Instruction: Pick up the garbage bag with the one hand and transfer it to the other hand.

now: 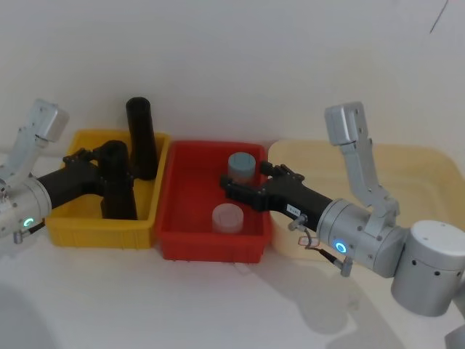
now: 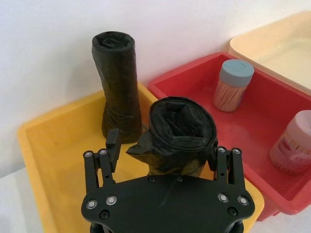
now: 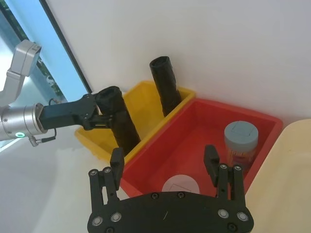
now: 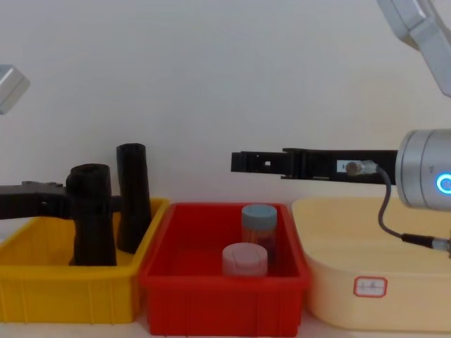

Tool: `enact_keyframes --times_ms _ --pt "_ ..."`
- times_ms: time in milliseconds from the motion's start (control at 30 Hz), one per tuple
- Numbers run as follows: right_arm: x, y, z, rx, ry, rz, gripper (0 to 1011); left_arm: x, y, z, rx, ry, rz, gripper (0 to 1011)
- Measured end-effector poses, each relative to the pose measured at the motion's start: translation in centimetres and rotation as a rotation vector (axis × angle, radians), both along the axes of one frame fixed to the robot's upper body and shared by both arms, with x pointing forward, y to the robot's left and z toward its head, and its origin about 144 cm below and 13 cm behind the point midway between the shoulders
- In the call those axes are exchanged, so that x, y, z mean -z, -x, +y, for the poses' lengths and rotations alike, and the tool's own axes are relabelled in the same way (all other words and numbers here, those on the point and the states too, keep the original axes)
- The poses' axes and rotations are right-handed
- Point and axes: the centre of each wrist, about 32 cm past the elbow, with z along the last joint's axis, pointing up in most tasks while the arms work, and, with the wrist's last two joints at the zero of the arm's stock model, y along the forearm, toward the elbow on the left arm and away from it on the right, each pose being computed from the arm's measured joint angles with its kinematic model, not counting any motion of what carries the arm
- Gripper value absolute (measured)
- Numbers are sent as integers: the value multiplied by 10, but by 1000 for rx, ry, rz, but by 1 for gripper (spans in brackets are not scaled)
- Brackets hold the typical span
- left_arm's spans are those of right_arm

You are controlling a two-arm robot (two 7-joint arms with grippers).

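we judge the task barely begun: the reach is made, and the grasp, the lift and the handover are all still to do.

the garbage bag (image 1: 118, 190) stands upright in the yellow bin (image 1: 94, 236), near the front wall, just beside the slimmer black roll (image 1: 142, 138) that leans at the back. as far as we can tell its foot is down on the bin floor.

our left gripper (image 2: 165, 145), the one with the green ring, reaches in from the side and straddles the upper part of the bag. its jaws stand wide apart. in the left wrist view the nearer finger (image 2: 114, 141) sits just off the crinkled plastic with a sliver of yellow between, so we read it as around the bag but not yet squeezing it.

our right gripper (image 3: 163, 154), with the blue ring, hangs above the red bin (image 1: 211, 247), over the two jars. its jaws are spread and it holds nothing. it is well apart from the bag.

what is left, in our view, is to close on the roll, raise it clear of the bin, carry it toward the right gripper, and pass it over.
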Motion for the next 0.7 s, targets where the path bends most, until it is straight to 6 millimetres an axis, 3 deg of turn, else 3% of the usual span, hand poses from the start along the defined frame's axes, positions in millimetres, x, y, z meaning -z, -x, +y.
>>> enact_keyframes --times_ms 700 --pt "9 -7 0 -20 13 50 1001 4 -5 -1 -24 -10 10 1001"
